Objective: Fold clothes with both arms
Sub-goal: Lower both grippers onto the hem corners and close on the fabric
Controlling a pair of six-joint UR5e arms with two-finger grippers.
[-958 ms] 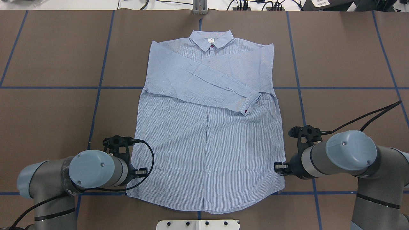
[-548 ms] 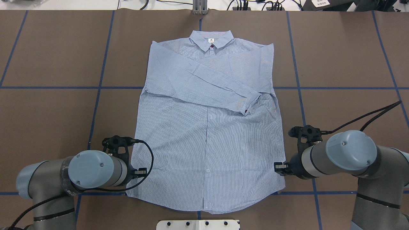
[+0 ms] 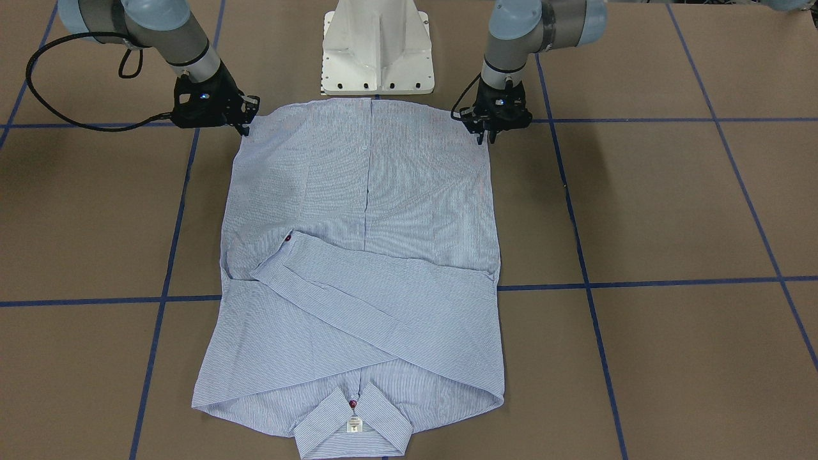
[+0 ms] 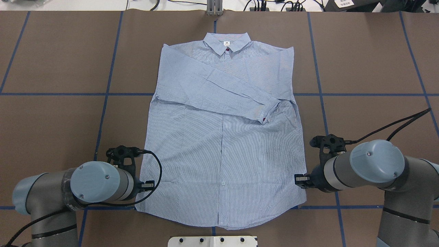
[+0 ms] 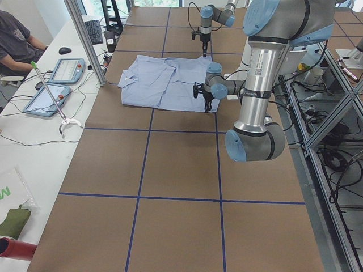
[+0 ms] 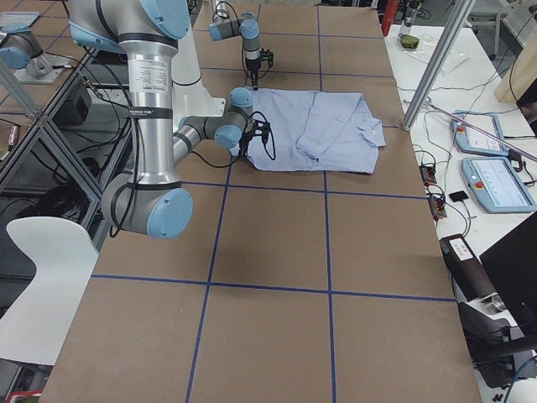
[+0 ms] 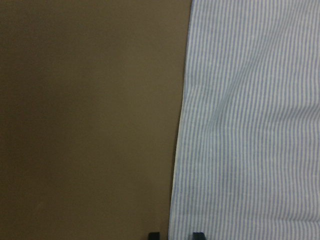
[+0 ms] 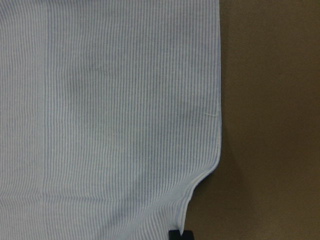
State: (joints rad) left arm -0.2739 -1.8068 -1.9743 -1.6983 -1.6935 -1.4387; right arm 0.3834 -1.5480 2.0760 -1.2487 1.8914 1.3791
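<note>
The light blue striped shirt (image 4: 223, 147) lies flat and face up on the brown table, collar at the far end, with a sleeve folded across the chest. My left gripper (image 3: 486, 137) points down at the shirt's left side edge near the hem. In the left wrist view its fingertips (image 7: 154, 235) stand apart, open, astride the shirt (image 7: 250, 125) edge. My right gripper (image 3: 245, 131) is at the opposite edge near the hem. In the right wrist view it (image 8: 181, 235) is shut on the shirt (image 8: 115, 100), whose edge puckers toward the tips.
The white pedestal base (image 3: 378, 48) stands just behind the hem. Blue tape lines (image 4: 106, 94) grid the brown table. Black cables loop from both wrists. A person (image 5: 17, 39) sits at a side table with tablets (image 5: 48, 99) beyond the collar end.
My left arm has shifted slightly outward to the left. The right arm and the shirt have stayed still.
</note>
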